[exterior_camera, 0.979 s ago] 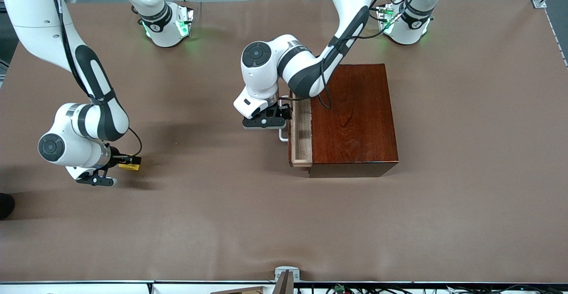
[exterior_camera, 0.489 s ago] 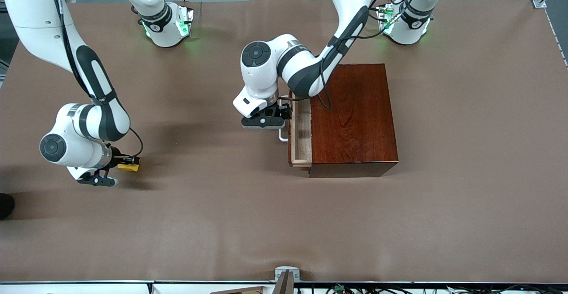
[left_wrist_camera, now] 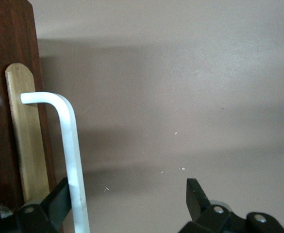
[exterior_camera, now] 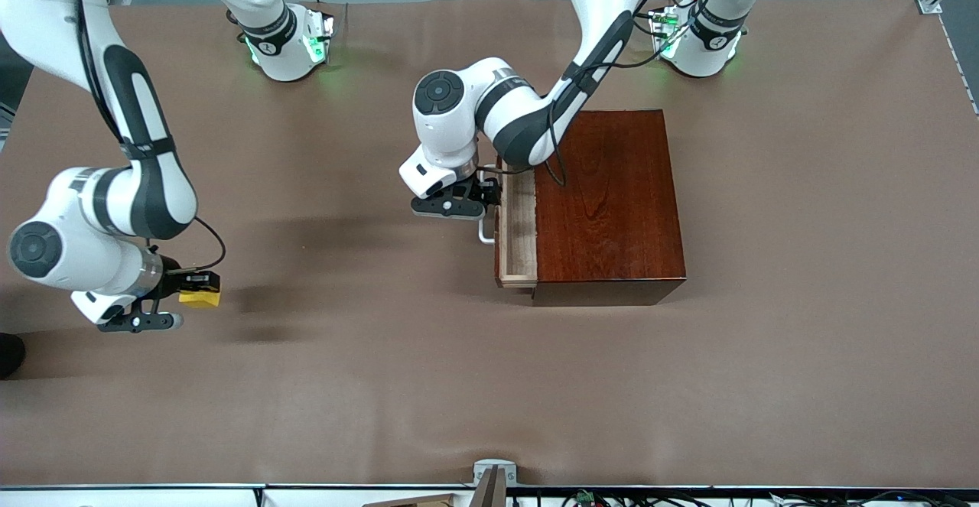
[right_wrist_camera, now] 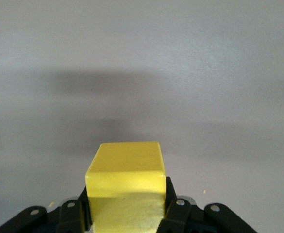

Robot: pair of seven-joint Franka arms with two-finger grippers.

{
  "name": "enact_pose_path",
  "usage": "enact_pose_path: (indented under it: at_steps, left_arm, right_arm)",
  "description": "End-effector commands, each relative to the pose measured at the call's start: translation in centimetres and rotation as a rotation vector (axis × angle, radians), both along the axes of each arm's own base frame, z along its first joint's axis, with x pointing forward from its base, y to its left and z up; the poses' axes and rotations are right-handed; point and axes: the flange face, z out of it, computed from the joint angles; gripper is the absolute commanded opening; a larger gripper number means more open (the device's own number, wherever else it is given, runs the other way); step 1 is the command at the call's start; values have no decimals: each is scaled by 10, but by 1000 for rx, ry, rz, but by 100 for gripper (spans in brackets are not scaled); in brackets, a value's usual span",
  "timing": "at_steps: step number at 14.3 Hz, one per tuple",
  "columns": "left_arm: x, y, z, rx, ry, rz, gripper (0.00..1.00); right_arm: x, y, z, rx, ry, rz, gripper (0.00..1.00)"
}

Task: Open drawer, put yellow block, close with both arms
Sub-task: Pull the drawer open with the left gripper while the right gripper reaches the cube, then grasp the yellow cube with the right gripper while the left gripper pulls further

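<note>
The dark reddish-brown box (exterior_camera: 608, 205) stands mid-table with its drawer (exterior_camera: 518, 232) pulled out a little; the pale tray shows. My left gripper (exterior_camera: 478, 199) is open at the drawer's white handle (exterior_camera: 486, 230). In the left wrist view the handle's bar (left_wrist_camera: 73, 160) runs between the jaws, close against one finger (left_wrist_camera: 54, 201), with the other finger (left_wrist_camera: 196, 196) wide apart. My right gripper (exterior_camera: 195, 287) is shut on the yellow block (exterior_camera: 200, 298) and holds it above the table toward the right arm's end. The right wrist view shows the block (right_wrist_camera: 126, 177) clamped between both fingers.
The brown table cover (exterior_camera: 428, 369) stretches bare between the block and the box. Both arms' green-lit bases (exterior_camera: 291, 44) stand along the table's edge away from the camera. A metal bracket (exterior_camera: 493, 472) sits at the table's near edge.
My right gripper has risen off the table with the yellow block and drifted toward the right arm's end. My left gripper and the drawer have shifted slightly outward.
</note>
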Motion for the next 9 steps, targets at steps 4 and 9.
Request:
enact_pose_path:
  at_steps: [4,9]
  left_arm:
    - [-36,-53,13,-232,95,10,100]
    - [-27,-52,13,-295,112,70,100]
  right_arm:
    - [17,56,75,18,55,100,0]
    - [13,104,104,54,43,190,0]
